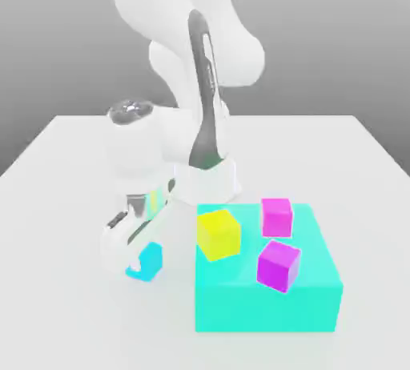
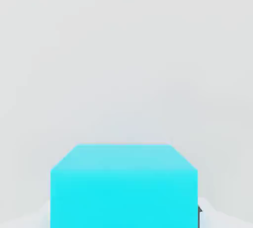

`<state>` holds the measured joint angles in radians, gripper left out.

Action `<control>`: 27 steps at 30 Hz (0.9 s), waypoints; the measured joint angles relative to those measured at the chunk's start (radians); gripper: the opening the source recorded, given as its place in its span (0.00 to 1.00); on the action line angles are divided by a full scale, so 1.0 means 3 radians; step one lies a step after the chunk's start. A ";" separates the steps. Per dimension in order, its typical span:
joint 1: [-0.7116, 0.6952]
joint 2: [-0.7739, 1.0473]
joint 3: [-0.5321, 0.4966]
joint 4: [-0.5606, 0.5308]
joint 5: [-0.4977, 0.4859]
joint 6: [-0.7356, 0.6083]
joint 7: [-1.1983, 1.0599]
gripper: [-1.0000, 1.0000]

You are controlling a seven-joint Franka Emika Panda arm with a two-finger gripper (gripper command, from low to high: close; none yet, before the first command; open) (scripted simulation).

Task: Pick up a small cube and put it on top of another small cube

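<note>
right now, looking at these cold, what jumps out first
The big turquoise block on the white table grabs the eye, with a yellow cube and two magenta cubes on top. At the exterior view's left of it, the white arm's tool is down at a small cyan cube, which looms close in the hand view.

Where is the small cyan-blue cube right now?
In the exterior view the small cyan-blue cube sits on the white table, under the gripper, left of the big turquoise block.
</note>
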<state>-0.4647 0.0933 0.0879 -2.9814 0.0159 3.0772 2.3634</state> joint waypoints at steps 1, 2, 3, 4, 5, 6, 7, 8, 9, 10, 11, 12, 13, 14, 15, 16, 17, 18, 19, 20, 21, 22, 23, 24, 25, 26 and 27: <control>0.0015 -0.0118 0.0007 -0.0020 0.0067 -0.0098 -0.0044 0.00; 0.0031 -0.0237 0.0011 -0.0041 0.0111 -0.0196 -0.0073 0.00; 0.0045 -0.0357 0.0012 -0.0062 0.0126 -0.0295 -0.0080 0.00; 0.0039 -0.0477 0.0010 -0.0085 0.0122 -0.0393 -0.0073 0.00; 0.0036 -0.0594 0.0010 -0.0103 0.0113 -0.0487 -0.0064 0.00; 0.0076 -0.0664 0.0004 -0.0048 0.0156 -0.0567 -0.0125 0.00; 0.0139 -0.0718 0.0010 0.0036 0.0196 -0.0660 -0.0206 0.00; 0.0214 -0.0765 0.0025 0.0135 0.0237 -0.0764 -0.0295 0.00; 0.0294 -0.0807 0.0047 0.0240 0.0282 -0.0871 -0.0390 0.00; 0.0381 -0.0848 0.0069 0.0350 0.0329 -0.0980 -0.0490 0.00; 0.0467 -0.0886 0.0094 0.0457 0.0374 -0.1088 -0.0588 0.00; 0.0541 -0.0919 0.0127 0.0543 0.0396 -0.1190 -0.0660 0.00; 0.0609 -0.0948 0.0163 0.0618 0.0405 -0.1288 -0.0718 0.00; 0.0674 -0.0974 0.0201 0.0687 0.0409 -0.1385 -0.0769 0.00; 0.0736 -0.1000 0.0242 0.0752 0.0409 -0.1479 -0.0816 0.00; 0.0800 -0.1023 0.0282 0.0817 0.0410 -0.1575 -0.0864 0.00; 0.0863 -0.1045 0.0324 0.0880 0.0411 -0.1669 -0.0910 0.00; 0.0928 -0.1066 0.0364 0.0944 0.0410 -0.1763 -0.0955 0.00; 0.0992 -0.1085 0.0407 0.1007 0.0410 -0.1857 -0.1001 0.00; 0.1055 -0.1103 0.0451 0.1070 0.0411 -0.1950 -0.1046 0.00; 0.1118 -0.1119 0.0497 0.1133 0.0409 -0.2043 -0.1089 0.00; 0.1182 -0.1133 0.0543 0.1195 0.0409 -0.2136 -0.1132 0.00; 0.1247 -0.1146 0.0590 0.1258 0.0411 -0.2227 -0.1179 0.00; 0.1311 -0.1156 0.0637 0.1320 0.0412 -0.2317 -0.1223 0.00; 0.1357 -0.1160 0.0686 0.1357 0.0387 -0.2400 -0.1237 0.00; 0.1362 -0.1127 0.0721 0.1344 0.0335 -0.2400 -0.1207 0.00; 0.1357 -0.1058 0.0745 0.1320 0.0289 -0.2332 -0.1177 0.00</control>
<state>-0.0576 -0.2240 0.3114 -2.5853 0.1025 2.3775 2.0103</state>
